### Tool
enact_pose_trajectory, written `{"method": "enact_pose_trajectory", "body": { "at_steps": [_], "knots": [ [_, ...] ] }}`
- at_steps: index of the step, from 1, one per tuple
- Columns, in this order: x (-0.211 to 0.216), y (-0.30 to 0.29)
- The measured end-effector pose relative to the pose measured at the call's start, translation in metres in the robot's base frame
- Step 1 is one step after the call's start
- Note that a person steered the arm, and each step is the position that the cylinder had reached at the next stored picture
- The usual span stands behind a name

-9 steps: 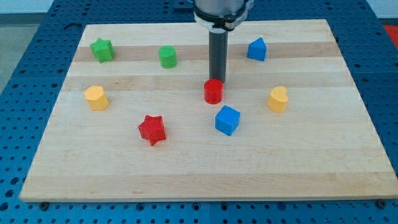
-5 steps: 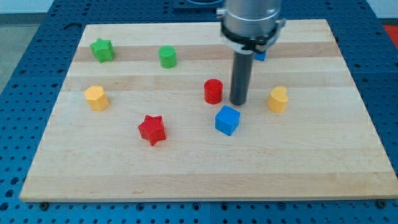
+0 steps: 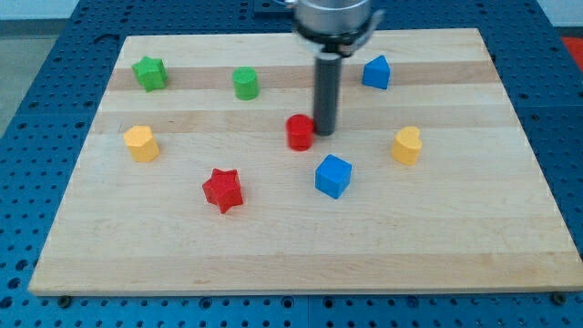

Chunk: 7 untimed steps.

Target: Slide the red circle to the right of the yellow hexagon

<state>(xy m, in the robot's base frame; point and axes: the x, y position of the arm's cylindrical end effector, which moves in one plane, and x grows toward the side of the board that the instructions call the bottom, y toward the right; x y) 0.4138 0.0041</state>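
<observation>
The red circle (image 3: 299, 132), a short red cylinder, stands near the middle of the wooden board (image 3: 301, 228). My tip (image 3: 324, 134) is right against its right side, touching or nearly so. The yellow hexagon (image 3: 140, 143) sits at the view's left, far from the red circle. The rod rises straight from the tip toward the view's top.
A green star (image 3: 149, 72) and a green cylinder (image 3: 244, 83) sit at the top left. A blue block (image 3: 376, 71) is at the top right, a blue cube (image 3: 332, 176) just below the tip, a yellow block (image 3: 406, 145) at the right, a red star (image 3: 222, 189) at the lower left.
My tip went from behind the red circle round to its right side, then moved left. The red circle has shifted a little to the left.
</observation>
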Motion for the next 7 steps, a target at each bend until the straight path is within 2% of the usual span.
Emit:
{"method": "enact_pose_trajectory", "body": {
  "at_steps": [3, 5, 7],
  "knots": [
    [0.021, 0.003],
    [0.026, -0.081],
    [0.008, -0.044]
  ]
}}
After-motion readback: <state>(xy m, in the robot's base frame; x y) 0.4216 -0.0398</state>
